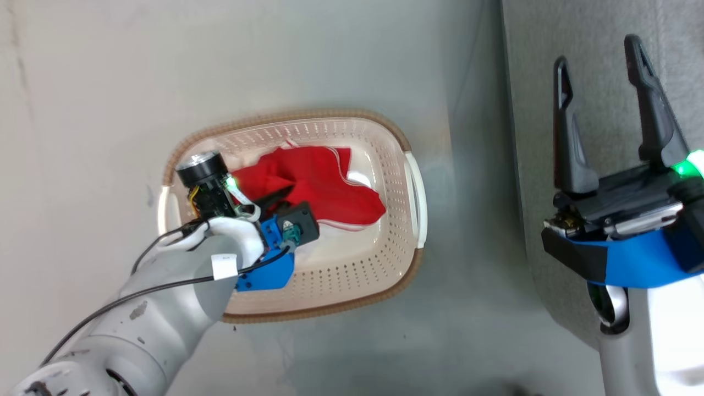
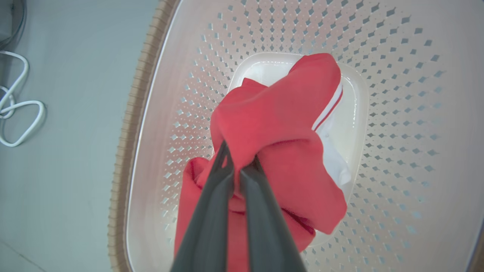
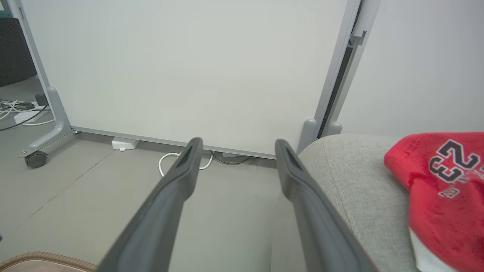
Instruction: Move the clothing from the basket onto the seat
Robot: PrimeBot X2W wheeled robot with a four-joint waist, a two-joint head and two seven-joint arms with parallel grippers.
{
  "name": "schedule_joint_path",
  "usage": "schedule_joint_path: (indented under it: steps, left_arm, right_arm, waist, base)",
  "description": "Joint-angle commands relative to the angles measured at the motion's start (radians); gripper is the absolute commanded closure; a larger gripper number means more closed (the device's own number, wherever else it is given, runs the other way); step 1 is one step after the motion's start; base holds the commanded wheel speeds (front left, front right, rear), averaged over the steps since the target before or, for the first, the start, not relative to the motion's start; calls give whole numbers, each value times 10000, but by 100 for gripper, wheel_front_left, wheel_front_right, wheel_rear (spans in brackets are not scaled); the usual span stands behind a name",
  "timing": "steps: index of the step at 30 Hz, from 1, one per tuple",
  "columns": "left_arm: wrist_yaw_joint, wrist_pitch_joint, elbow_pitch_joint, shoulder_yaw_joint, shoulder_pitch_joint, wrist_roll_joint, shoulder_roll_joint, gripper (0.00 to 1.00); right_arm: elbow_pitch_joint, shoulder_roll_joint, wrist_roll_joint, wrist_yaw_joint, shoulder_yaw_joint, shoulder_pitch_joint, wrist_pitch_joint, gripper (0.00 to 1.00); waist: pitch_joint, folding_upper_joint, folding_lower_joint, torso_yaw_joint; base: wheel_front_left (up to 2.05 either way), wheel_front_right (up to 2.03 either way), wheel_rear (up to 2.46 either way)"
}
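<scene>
The left tool point(image 2: 241, 155) is down inside the basket point(image 1: 341, 264). Its two dark fingers are pinched together on a raised fold of the red garment point(image 2: 280, 113), which lies bunched on the basket's bottom with a red-and-white striped edge showing at one side (there is white fabric beneath it too, though I cannot tell whether that is the same piece). The basket stands on the grey floor point(image 1: 330, 55), just beside the seat point(image 1: 528, 110). The right tool point(image 1: 597, 52) hangs over the seat's edge, its fingers wide apart and nothing between them. Another red piece, the numbered garment point(image 3: 446, 189), already lies on the cushion.

From where I stand, the step in hand looks like the lift-out. The pinch has only a narrow fold, so I would raise it slowly and straight up, letting the cloth unfurl under its own weight rather than snatching it. It wants to go high enough that the trailing hem clears the brown rim, since a light basket like this could tip or slide if the fabric catches. Then carry it across towards the seat, well above the seat's edge, and part the fingers only once most of the cloth rests on the cushion. The right tool is best kept out of that path.
</scene>
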Motion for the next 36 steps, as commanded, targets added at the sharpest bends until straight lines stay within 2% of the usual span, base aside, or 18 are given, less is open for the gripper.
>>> schedule_joint_path:
  steps: [1, 10, 17, 28, 36]
  left_arm:
    - [-1, -73, -148, -33, 122, -194, -50, 100]
    - [7, -75, -1934, 506, 595, -1371, 163, 100]
    - [296, -76, -3286, 1406, 1397, -1781, 348, 100]
    - [875, -78, -5553, 3283, 2584, -1940, 689, 100]
    - [1034, -78, -7043, 4657, 3111, -1795, 732, 100]
  right_arm:
    - [79, -4, 34, 1, -34, 196, -5, 0]
    - [435, -6, -53, 1, -259, 671, -5, 0]
    - [785, -6, -57, 1, -417, 1220, -5, 0]
    - [1164, -7, 107, 1, -521, 1974, -3, 0]
    - [1349, -6, 194, 1, -520, 2444, -5, 0]
  waist:
    - [-317, 0, 1, -45]
    - [-1917, 0, 1, 377]
    - [-3218, 0, 1, 768]
    - [-4943, 0, 1, 1056]
    - [-5860, 0, 1, 1124]
  base:
    - [0, 0, 0]
    - [0, 0, 0]
    - [0, 0, 0]
    - [0, 0, 0]
    - [0, 0, 0]
